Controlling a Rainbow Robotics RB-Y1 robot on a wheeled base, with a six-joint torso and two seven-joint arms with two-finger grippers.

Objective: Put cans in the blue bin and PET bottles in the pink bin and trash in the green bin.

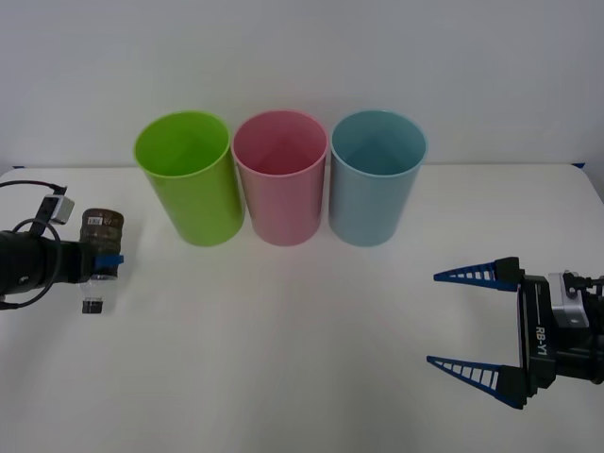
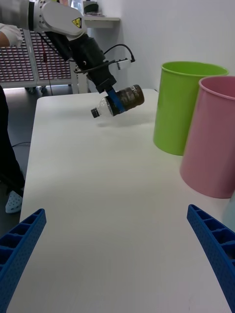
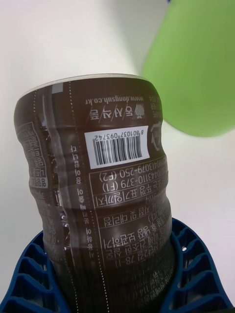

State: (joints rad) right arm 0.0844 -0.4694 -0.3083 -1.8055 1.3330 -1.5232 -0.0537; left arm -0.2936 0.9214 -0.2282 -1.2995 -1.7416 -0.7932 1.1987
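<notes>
Three bins are standing in a row near the desk's (image 1: pixel 302 359) far edge: the green bin (image 1: pixel 189 179), the pink bin (image 1: pixel 281 179) and the blue bin (image 1: pixel 376 179), their visible interiors showing nothing inside. One PET bottle (image 1: pixel 102 226) is hanging above the desk's left edge, with the left end effector (image 1: pixel 106 260) clenching around it. The right end effector (image 1: pixel 474 326) is hovering released near the right edge.
</notes>
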